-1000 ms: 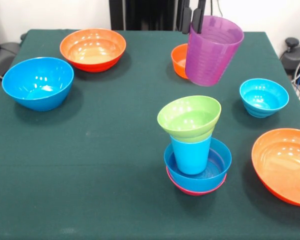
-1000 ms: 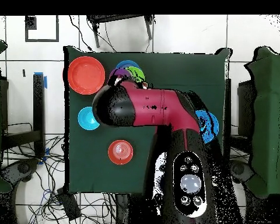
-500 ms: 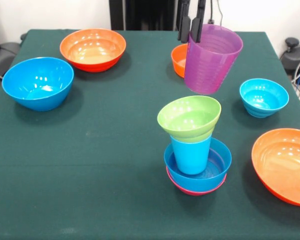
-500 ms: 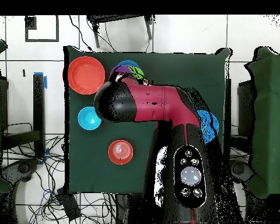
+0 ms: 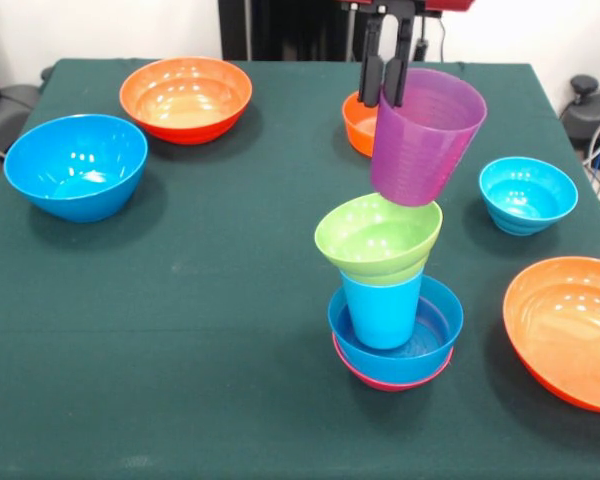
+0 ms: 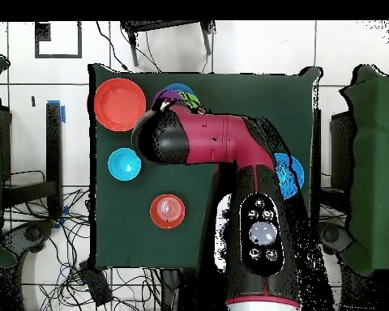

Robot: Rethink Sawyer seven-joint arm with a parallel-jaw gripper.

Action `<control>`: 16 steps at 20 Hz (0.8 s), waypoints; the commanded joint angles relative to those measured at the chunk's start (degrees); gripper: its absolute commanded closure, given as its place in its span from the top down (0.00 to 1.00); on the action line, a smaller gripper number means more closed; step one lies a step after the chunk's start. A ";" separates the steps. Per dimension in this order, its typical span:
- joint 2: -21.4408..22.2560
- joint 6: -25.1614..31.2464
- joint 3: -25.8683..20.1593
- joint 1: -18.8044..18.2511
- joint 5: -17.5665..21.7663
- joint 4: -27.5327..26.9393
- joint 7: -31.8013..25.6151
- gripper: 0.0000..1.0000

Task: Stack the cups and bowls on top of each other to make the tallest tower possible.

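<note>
Fingers pinch my purple cup's rim; it hangs tilted over the tower: pink bowl, blue bowl, blue cup, green bowl. Five bowls sit loose and empty on the worktop: three orange, two blue.

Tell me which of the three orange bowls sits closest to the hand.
The large orange bowl at the front right. The other two orange bowls sit farther off.

2 cups, 8 bowls
</note>
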State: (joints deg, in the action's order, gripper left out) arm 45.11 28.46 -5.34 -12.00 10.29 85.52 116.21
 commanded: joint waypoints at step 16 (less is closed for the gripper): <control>-2.37 4.56 -5.40 -2.02 5.76 -0.05 -9.84 0.00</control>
State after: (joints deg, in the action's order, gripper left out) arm 43.78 28.46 -5.41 -13.34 10.29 85.48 116.21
